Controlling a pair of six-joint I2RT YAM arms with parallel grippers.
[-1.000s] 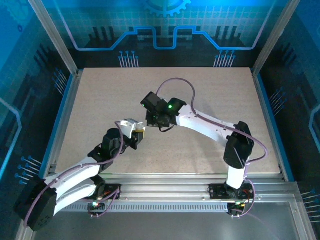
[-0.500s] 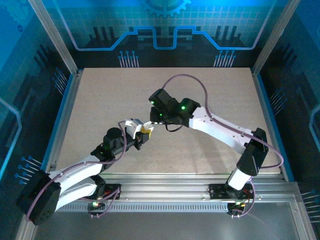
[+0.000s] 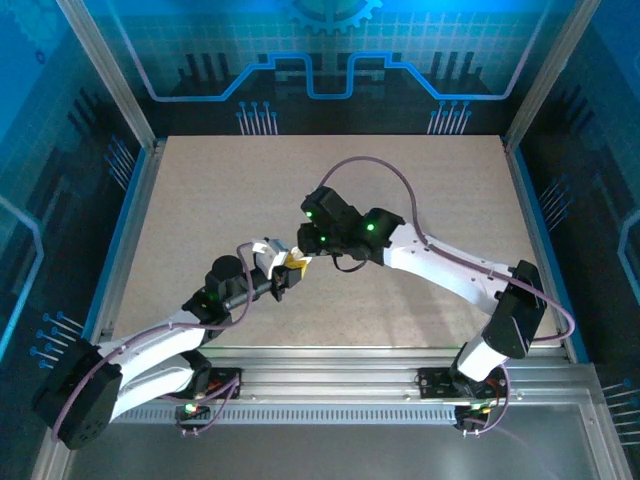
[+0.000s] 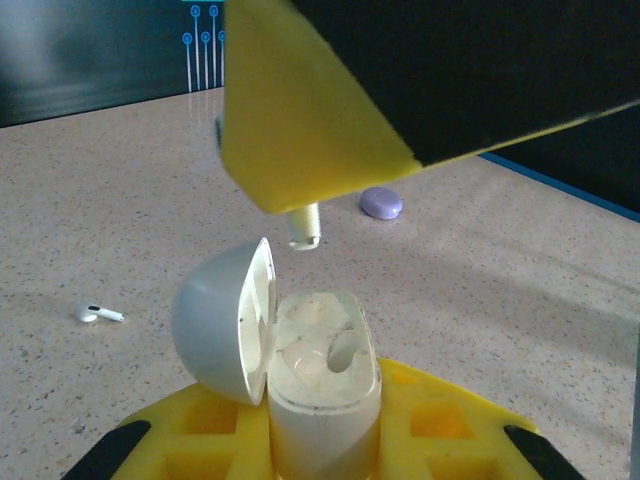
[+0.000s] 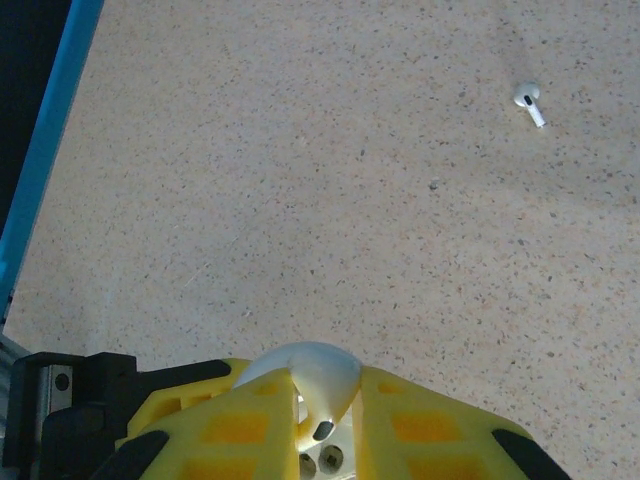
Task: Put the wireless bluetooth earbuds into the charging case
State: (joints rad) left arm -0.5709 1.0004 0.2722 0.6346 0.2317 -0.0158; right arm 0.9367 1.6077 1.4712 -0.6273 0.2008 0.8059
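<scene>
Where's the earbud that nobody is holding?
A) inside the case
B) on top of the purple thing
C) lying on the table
C: the loose earbud lies flat on the table, well apart from the open charging case.

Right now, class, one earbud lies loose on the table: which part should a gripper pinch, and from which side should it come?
Probably the rounded head, from straight above. The loose earbud lies flat on the table with nothing beside it; pinching across the head leaves its thin stem free to slot into the charging case.
</scene>
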